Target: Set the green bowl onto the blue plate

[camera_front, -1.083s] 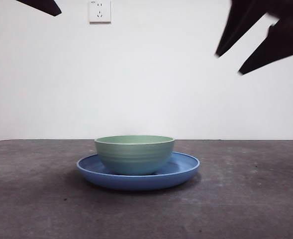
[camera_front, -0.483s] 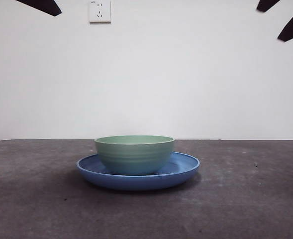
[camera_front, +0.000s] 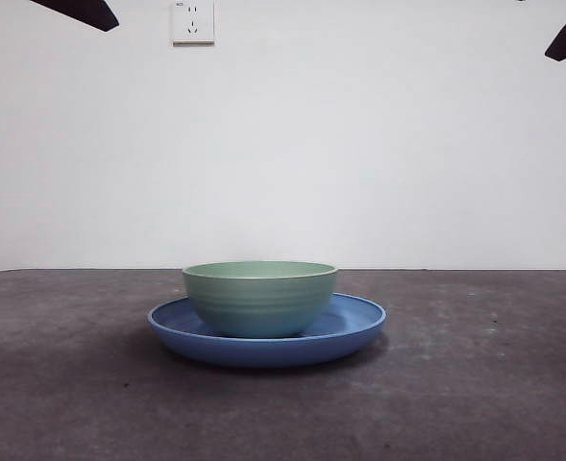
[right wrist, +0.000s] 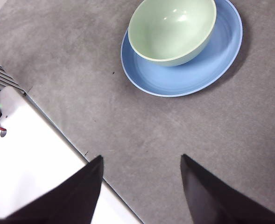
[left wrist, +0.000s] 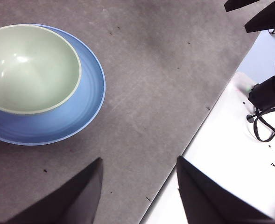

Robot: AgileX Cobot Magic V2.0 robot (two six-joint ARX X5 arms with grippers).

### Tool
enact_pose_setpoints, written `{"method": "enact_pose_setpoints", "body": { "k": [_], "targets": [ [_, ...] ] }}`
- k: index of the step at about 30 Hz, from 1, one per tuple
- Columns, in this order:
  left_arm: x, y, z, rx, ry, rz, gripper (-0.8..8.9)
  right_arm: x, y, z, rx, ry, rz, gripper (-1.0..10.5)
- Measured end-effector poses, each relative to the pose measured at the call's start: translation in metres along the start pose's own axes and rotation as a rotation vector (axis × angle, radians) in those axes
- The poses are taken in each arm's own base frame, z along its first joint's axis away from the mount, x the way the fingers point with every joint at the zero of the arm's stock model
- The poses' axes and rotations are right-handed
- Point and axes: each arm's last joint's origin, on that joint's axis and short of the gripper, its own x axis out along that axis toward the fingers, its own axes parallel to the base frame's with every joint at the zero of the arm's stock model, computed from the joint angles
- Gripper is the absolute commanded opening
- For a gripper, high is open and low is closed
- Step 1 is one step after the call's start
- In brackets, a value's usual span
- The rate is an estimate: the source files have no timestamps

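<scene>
Your green bowl (camera_front: pixel 260 298) sits upright on the blue plate (camera_front: pixel 355 331) mid-table, both claws high and well apart from it — left gripper (left wrist: pixel 139 186) half open, empty, right gripper (right wrist: pixel 142 184) likewise.

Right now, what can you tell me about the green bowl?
The green bowl is pale mint green and round, with faint ridges around its outside, a lighter rim and a smooth, shiny inside. It looks glazed and has nothing in it. It stands upright on the blue plate, near the middle. Nothing else touches it.
</scene>
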Motion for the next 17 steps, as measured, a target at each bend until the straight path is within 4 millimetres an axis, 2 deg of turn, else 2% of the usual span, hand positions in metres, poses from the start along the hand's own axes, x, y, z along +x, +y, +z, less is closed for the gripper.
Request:
{"method": "enact_pose_setpoints", "body": {
  "k": [1,4,17],
  "targets": [
    [0.0,0.0,0.0,0.0,0.0,0.0,2.06,0.0,0.0,0.0,0.0,0.0,0.0,2.2],
    [0.0,0.0,0.0,0.0,0.0,0.0,0.24,0.0,-0.0001,0.0,0.0,0.0,-0.003,0.0],
    [0.0,0.0,0.0,0.0,0.0,0.0,0.08,0.0,0.0001,0.0028,-0.016,-0.027,-0.001,0.1]
  ]
}}
